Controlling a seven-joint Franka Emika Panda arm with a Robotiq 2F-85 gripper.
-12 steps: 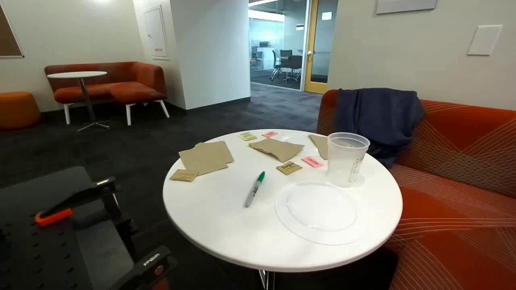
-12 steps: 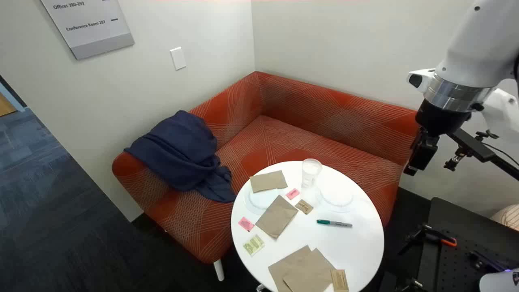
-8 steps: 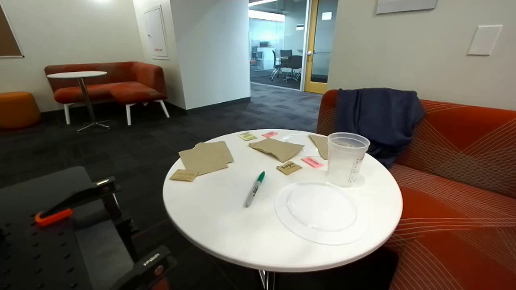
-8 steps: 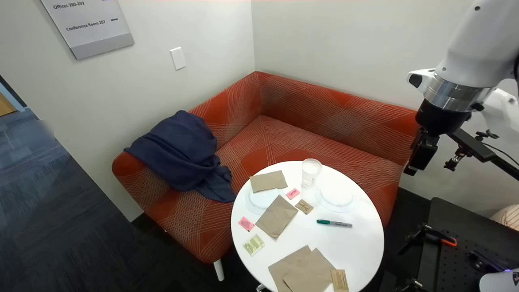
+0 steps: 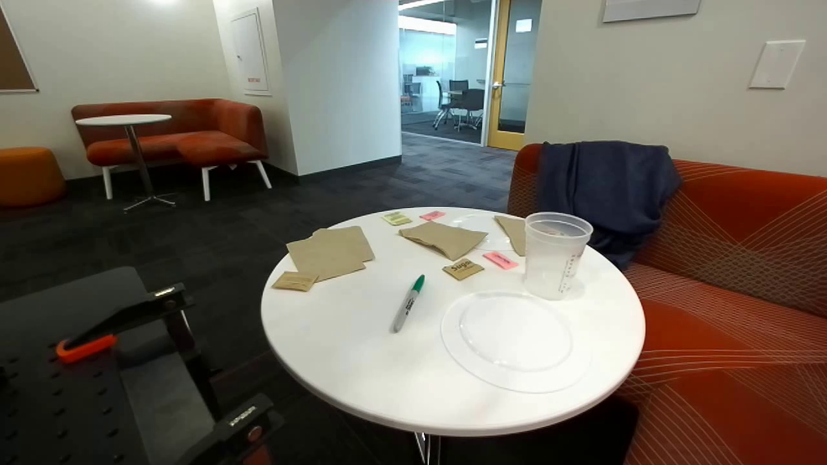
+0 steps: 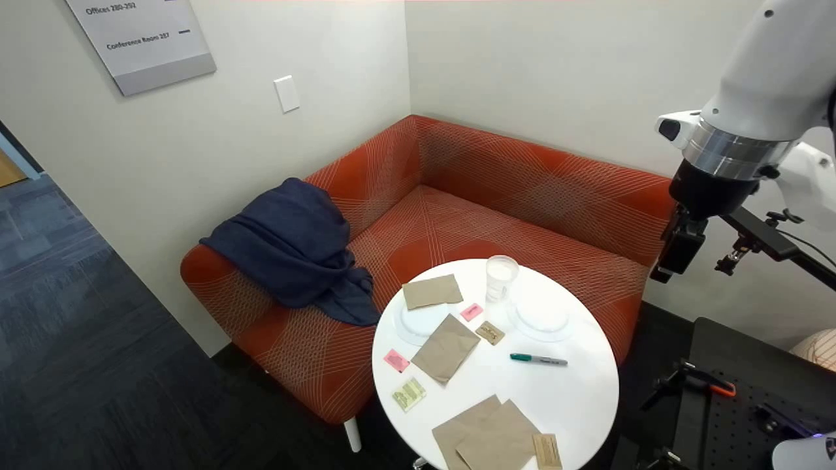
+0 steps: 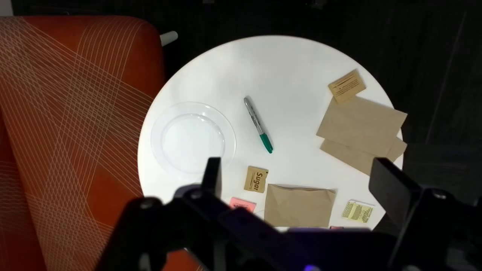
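Spread wide, the gripper [image 7: 295,169] hangs apart from the table [image 6: 568,408]. A marker [image 7: 258,125] lies there near a clear plate [image 7: 192,141]; past the marker sits a sugar packet [image 7: 256,179]. Farther off, blue cloth [image 6: 287,241] drapes a couch [image 6: 509,228].

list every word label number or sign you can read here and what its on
"Sugar": a brown packet
"Conference Room 287": wall sign, digits blurry
"Offices 280-292": same wall sign, last digits uncertain
Too small or blurred to read: print on the marker, cup, pink packets, yellow packet, other brown packet and black clamps; red lettering on the wall cabinet
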